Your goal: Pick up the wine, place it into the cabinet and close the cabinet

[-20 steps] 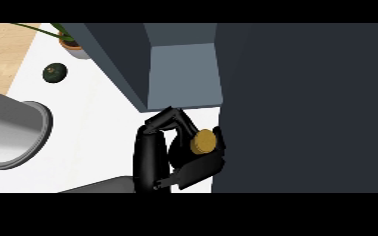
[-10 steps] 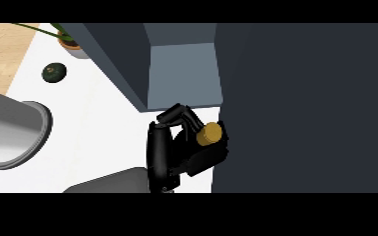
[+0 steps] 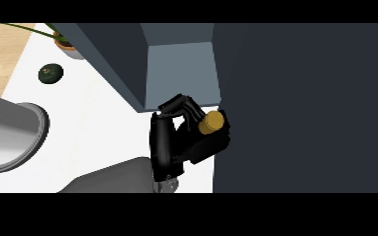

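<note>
the hand [image 3: 181, 140] has risen toward the cabinet [image 3: 184, 72], fingers curled round the wine [image 3: 211, 122].

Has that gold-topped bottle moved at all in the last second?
Yes. The wine bottle, held in the hand, has shifted slightly up the view, closer to the cabinet opening.

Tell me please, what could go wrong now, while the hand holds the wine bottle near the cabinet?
1. The hand holds the wine bottle right at the cabinet's lower front edge; it might bump that edge on the way in.
2. The dark cabinet door stands close beside the bottle, so it could knock against it.
3. The hand covers most of the bottle, so a tilt may be hard to notice.
</note>
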Robot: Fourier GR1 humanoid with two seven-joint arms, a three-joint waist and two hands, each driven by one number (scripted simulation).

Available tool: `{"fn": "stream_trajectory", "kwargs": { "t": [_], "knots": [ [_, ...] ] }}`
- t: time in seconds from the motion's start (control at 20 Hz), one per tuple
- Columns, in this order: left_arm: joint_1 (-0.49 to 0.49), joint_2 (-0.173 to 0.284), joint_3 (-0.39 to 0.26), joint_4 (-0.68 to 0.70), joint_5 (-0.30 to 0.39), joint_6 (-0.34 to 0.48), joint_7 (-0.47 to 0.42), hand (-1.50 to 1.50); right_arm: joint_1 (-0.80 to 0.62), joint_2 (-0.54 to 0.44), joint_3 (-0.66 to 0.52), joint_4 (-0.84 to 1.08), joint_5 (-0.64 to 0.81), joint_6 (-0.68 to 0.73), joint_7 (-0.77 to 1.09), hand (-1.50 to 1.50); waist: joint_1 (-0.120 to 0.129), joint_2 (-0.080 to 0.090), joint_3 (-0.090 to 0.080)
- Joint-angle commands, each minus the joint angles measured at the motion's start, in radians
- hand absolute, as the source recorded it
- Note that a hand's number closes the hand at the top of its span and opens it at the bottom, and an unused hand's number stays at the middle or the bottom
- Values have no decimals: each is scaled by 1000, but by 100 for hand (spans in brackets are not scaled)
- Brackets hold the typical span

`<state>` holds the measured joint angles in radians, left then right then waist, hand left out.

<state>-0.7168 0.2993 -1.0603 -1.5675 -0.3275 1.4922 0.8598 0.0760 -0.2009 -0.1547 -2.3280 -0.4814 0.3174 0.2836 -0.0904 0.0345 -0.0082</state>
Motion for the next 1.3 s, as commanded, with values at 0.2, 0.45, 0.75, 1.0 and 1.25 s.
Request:
{"fn": "stream_trajectory", "kwargs": {
  "t": [0.2,0.45,0.75,1.0,1.25],
  "knots": [
    [-56,-11,36,37,84,7,-35,150,-36,-10,-21,13,-35,5,-6,-150,-11,9,-1],
    [-103,-28,49,90,154,7,-32,150,-40,-5,-8,21,-39,1,3,-150,-22,14,0],
    [-127,-1,75,169,209,-57,-59,150,4,-17,-15,-12,-59,30,7,-150,-37,10,2],
    [-96,-51,49,254,241,-80,-116,150,-31,-11,2,7,-32,24,0,-150,-28,17,1],
    [-85,-68,87,276,296,-111,-167,150,-50,-14,-15,25,-48,23,-9,-150,-29,23,-1]
  ]
}}
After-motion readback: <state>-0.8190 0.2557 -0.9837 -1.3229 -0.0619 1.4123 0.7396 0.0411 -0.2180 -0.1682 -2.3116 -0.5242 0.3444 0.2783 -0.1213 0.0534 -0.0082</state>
